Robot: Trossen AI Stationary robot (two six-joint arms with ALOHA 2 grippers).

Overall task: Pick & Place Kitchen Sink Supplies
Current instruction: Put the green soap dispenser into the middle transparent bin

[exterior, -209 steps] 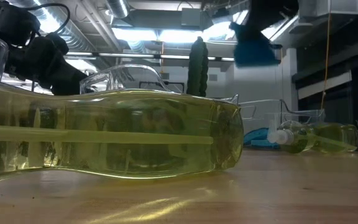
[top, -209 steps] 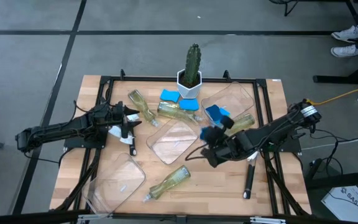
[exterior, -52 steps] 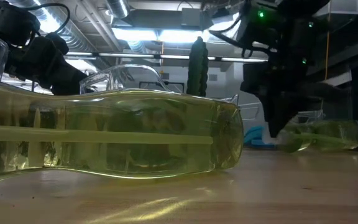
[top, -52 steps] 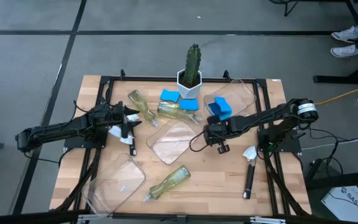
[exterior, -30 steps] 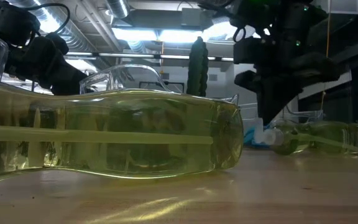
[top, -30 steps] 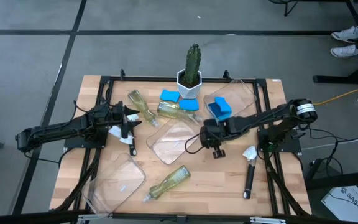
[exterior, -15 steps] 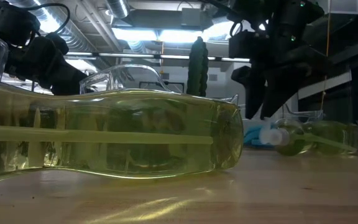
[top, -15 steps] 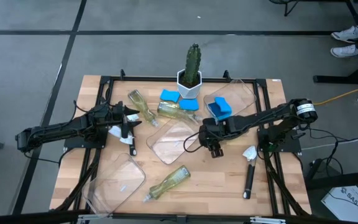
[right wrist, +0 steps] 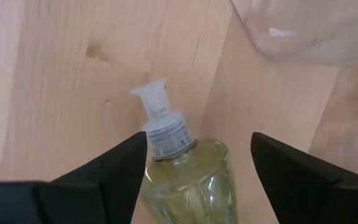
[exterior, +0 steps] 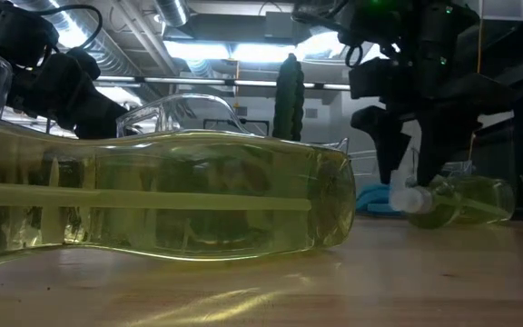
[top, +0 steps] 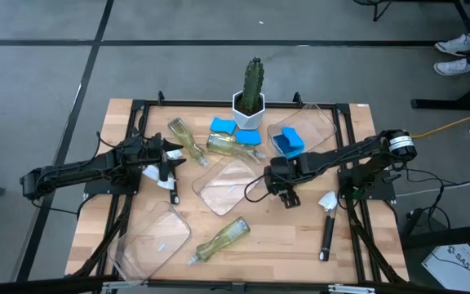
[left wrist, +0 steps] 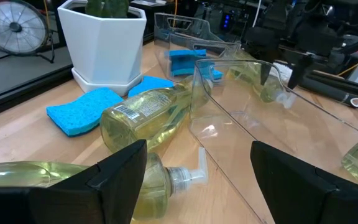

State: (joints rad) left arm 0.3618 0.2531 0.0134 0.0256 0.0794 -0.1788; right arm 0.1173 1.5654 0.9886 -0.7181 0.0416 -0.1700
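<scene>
Jaws apart — right gripper [right wrist: 194,158] poised directly over a lying bottle [right wrist: 182,171], nothing gripped; bottle flat on the desk [top: 300,237] beside a clear tray [top: 228,184]. Left gripper [top: 172,159] spread too — parked near another bottle [top: 188,140].

The right gripper [top: 285,193] hangs low over the table's middle, fingers spread wide. The left gripper [top: 172,160] waits at the left side, fingers apart.
</scene>
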